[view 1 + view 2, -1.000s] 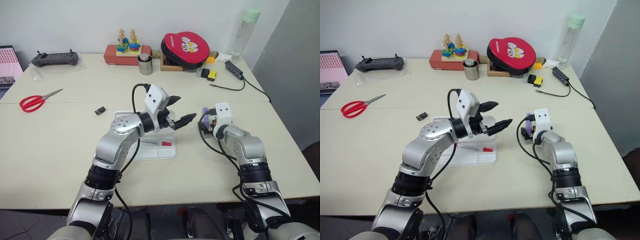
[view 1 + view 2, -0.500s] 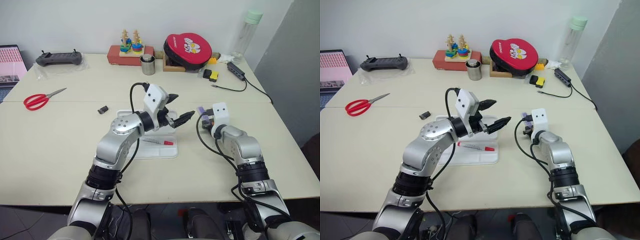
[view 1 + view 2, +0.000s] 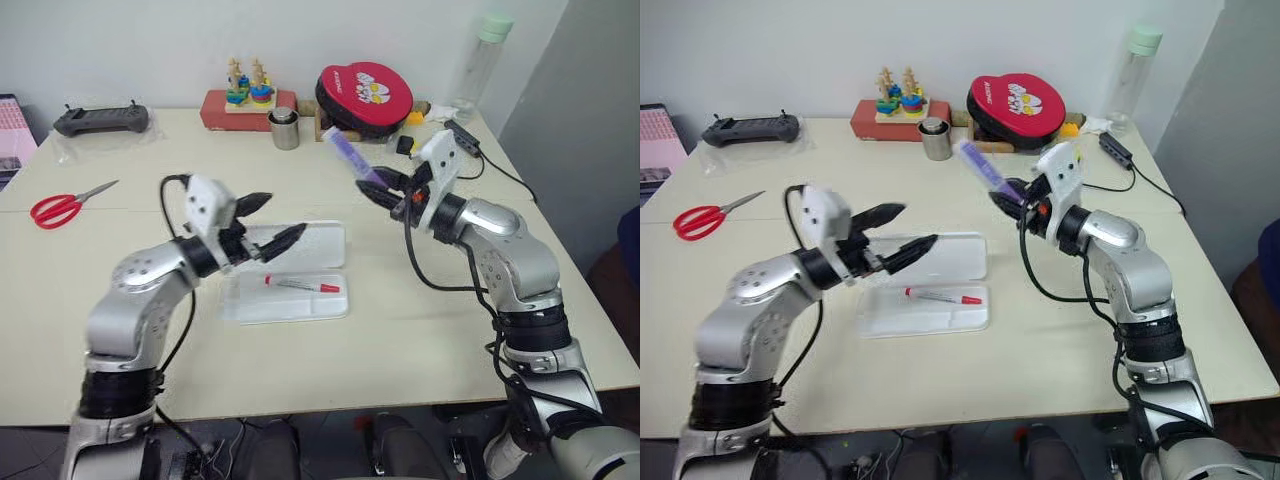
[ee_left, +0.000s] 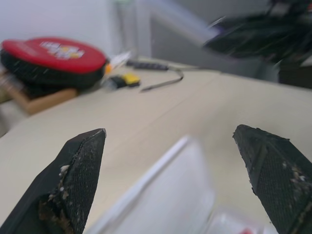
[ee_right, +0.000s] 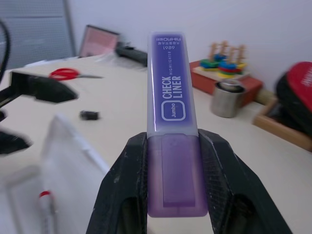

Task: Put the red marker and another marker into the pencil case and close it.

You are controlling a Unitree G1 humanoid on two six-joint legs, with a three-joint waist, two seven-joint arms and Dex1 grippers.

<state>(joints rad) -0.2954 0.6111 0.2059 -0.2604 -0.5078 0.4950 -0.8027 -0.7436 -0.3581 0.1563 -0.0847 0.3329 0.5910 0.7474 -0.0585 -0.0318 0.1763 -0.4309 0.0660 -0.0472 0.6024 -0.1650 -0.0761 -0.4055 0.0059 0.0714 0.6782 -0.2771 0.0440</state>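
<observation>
Your right pincer has lifted the purple marker off the worktop, clamped on it. Your left pincer has swung left, fingers apart, above the open pencil case holding the red marker

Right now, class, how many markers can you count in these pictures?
2. The red marker lies inside the open pencil case. The purple marker is held above the table in the right end effector. None seem hidden.

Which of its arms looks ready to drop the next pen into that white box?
The right: its gripper already clamps the stubby purple highlighter above the table, beside the open white plastic pencil case. The left gripper hangs open and empty.
</observation>
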